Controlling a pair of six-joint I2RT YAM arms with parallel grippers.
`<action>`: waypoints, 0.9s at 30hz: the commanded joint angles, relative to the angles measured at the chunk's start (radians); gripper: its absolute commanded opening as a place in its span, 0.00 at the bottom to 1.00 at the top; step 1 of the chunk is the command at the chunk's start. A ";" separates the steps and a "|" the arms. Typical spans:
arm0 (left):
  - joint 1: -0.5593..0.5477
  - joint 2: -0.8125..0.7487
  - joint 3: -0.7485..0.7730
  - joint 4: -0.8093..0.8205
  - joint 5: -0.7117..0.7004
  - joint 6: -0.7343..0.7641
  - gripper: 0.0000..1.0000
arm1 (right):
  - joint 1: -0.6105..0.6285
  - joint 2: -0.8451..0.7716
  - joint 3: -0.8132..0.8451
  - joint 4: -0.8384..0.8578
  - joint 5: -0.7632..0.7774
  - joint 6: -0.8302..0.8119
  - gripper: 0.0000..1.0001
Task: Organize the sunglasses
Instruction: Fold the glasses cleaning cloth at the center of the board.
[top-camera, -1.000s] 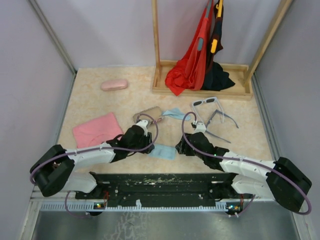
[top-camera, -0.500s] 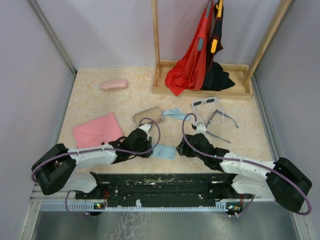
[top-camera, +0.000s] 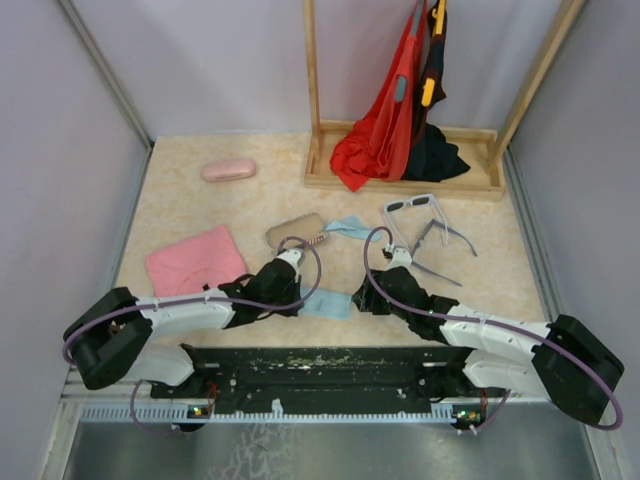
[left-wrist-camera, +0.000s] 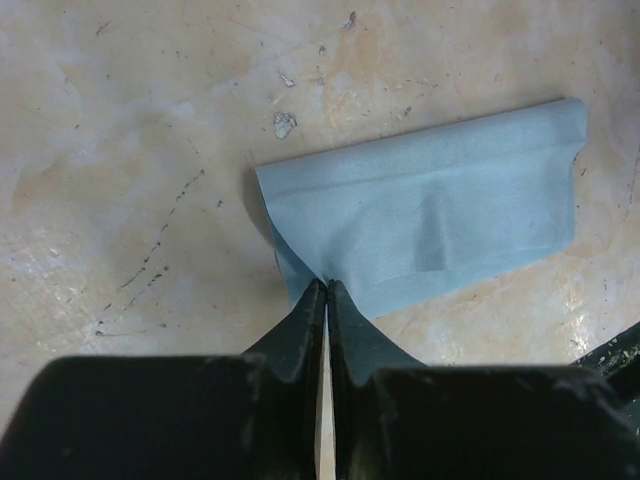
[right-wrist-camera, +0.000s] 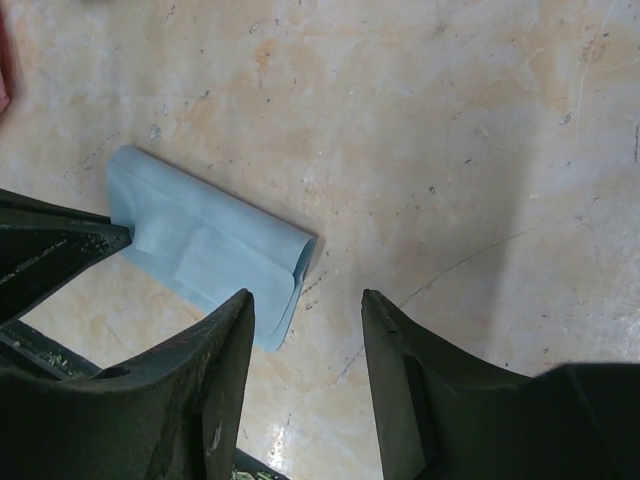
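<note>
The white-framed sunglasses (top-camera: 412, 205) and the thin grey-framed pair (top-camera: 440, 240) lie on the table right of centre, both untouched. My left gripper (top-camera: 297, 291) (left-wrist-camera: 327, 285) is low at the left end of a folded light-blue cloth (top-camera: 328, 303) (left-wrist-camera: 440, 225). Its jaws are shut, pinching that cloth's near left corner. My right gripper (top-camera: 360, 298) (right-wrist-camera: 306, 293) stands open at the cloth's right end (right-wrist-camera: 200, 250), its left finger over the cloth's edge and bare table between its fingers.
A flag-printed case (top-camera: 297, 230) and a second blue cloth (top-camera: 350, 227) lie just beyond the grippers. A pink cloth (top-camera: 195, 260) is at the left, a pink case (top-camera: 228, 171) at the back left. A wooden rack (top-camera: 400, 180) with hanging bags stands at the back.
My left gripper moved slightly nearer and lower at the cloth's left end, and its jaws closed on the corner. The right arm barely moved.
</note>
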 joint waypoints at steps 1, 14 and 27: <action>-0.016 -0.011 0.002 -0.016 -0.007 -0.020 0.06 | -0.008 -0.026 0.002 0.054 0.000 -0.017 0.47; -0.044 -0.056 -0.016 -0.054 -0.031 -0.049 0.01 | -0.008 -0.014 0.001 0.060 -0.009 -0.023 0.47; -0.048 -0.059 -0.026 -0.078 -0.066 -0.053 0.22 | -0.007 -0.010 0.007 0.056 -0.002 -0.034 0.48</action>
